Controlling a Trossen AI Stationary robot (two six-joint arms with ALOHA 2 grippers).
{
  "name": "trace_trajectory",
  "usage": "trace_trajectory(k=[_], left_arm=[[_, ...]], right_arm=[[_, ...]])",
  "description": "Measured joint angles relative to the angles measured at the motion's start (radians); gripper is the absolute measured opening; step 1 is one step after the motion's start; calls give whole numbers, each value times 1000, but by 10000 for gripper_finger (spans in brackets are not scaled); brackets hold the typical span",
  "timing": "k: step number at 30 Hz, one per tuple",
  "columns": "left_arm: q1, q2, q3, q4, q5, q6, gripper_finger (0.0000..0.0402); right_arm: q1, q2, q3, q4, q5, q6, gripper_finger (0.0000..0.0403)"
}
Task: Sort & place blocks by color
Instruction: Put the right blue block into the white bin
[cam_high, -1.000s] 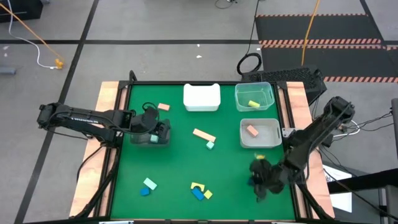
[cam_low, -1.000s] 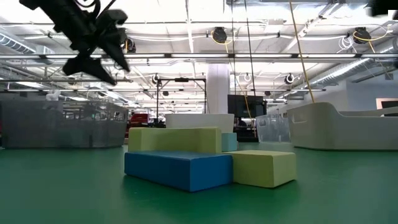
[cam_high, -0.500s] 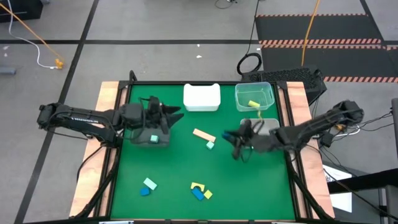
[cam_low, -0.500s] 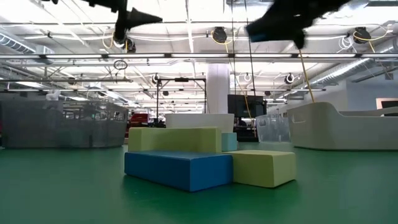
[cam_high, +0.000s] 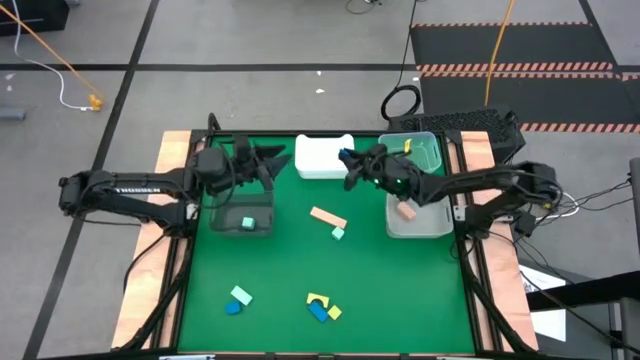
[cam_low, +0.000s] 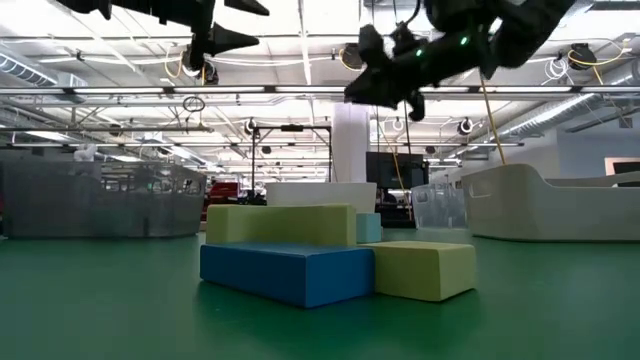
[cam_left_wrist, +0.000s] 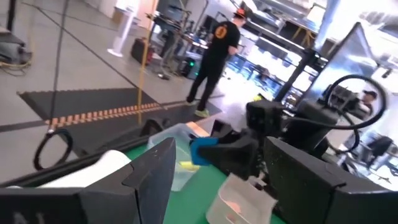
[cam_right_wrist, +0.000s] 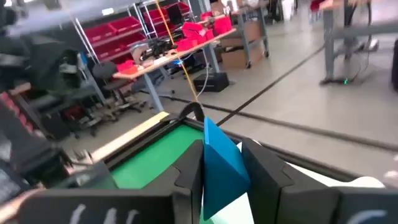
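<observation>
Blue block (cam_right_wrist: 219, 163) is riding clamped in the right pincer (cam_high: 352, 165), which is now hanging at upper centre of the high view beside the white bin (cam_high: 322, 157), having swung up from the lower right a second ago. That is probably a carry toward the blue drop, though which bin is unclear. The left pincer (cam_high: 262, 163), fingers spread wide and empty, is hovering upper left above the dark bin (cam_high: 246, 221). Other blocks (cam_high: 327, 218) are lying mid-surface.

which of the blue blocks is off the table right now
The blue block pinched in the right gripper, held up beside the white bin. The other two blue blocks lie on the green mat near the front edge.
</observation>
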Motion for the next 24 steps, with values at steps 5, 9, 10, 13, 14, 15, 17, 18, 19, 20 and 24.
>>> trace_trajectory(k=[5, 9, 10, 13, 14, 15, 17, 18, 19, 20, 24], left_arm=[[47, 0, 0, 0, 0, -4, 246], [80, 0, 0, -5, 1, 3, 246], [88, 0, 0, -11, 0, 1, 246], [106, 0, 0, -57, 1, -16, 246], [110, 1, 0, -73, 1, -24, 246], [113, 1, 0, -91, 2, -34, 246], [120, 1, 0, -129, 2, -43, 246], [122, 1, 0, -151, 1, -49, 246], [122, 1, 0, -174, -1, -59, 246], [121, 1, 0, -197, -5, -70, 246], [119, 1, 0, -299, -14, -149, 246]], right_arm=[[-76, 104, 0, 80, -8, -23, 72], [-143, 170, 0, 81, -19, 8, 74], [-159, 184, 0, 81, -49, 29, 76], [-200, 223, 0, 110, -157, 65, 81], [-209, 235, 0, 123, -178, 64, 83], [-219, 245, 0, 138, -199, 53, 83], [-233, 254, 0, 146, -233, 11, 84], [-240, 255, 0, 148, -244, -14, 84], [-245, 255, 0, 150, -250, -34, 85], [-250, 255, 0, 149, -267, -49, 85], [-276, 256, 0, 147, -366, -53, 94]])
